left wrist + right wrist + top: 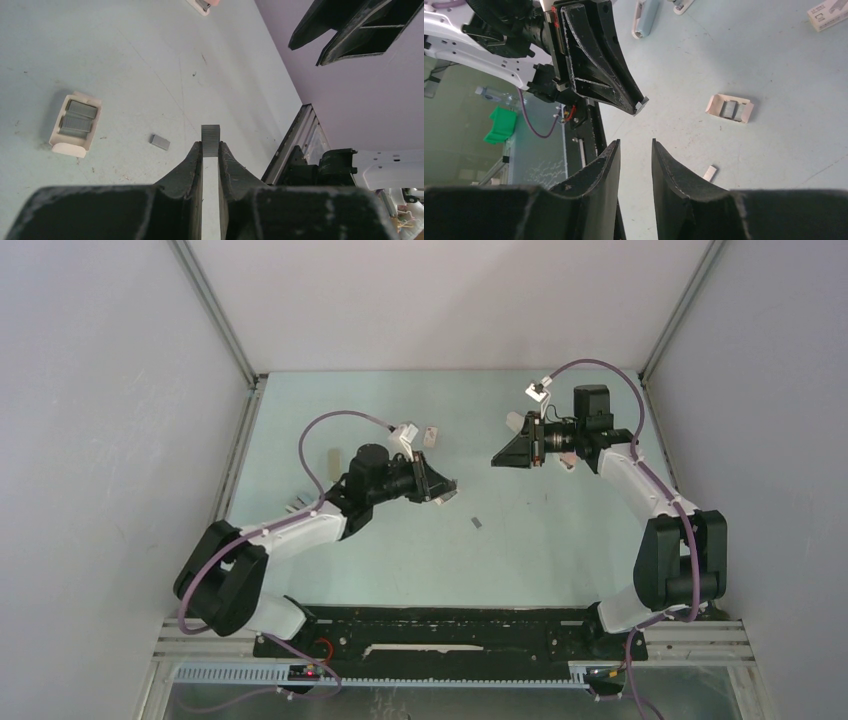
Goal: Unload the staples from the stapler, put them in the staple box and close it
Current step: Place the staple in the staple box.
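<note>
left wrist view first: the left end effector (pixel 210 147) is clamped tight on a staple strip (pixel 210 132), a short grey bar poking out past the fingertips, raised off the counter (pixel 150 60). down to its left sits a small cream tray (pixel 67 149) with more grey staples (pixel 80 109) packed inside. just beside the tray lies a loose strip (pixel 160 142), flat on the counter and not touching it. up in the top right corner hangs the right end effector (pixel 306 52), well off the surface.

over to the right wrist view: the right end effector stands apart, nothing between its two fingers, bare counter showing through the gap. ahead of it the left end effector angles down, the little strip pinched at its very tip. the tray lies beyond to the right, and the loose strip is nearer, off to the right of the fingers. a white box (pixel 826 15) sits in the top right corner, and a pale oblong item (pixel 644 20) at the top edge is too cropped to name.

top external view: the two end effectors face each other over the middle of the counter, tips near but apart, with the loose strip on the counter between them, toward the bases.
</note>
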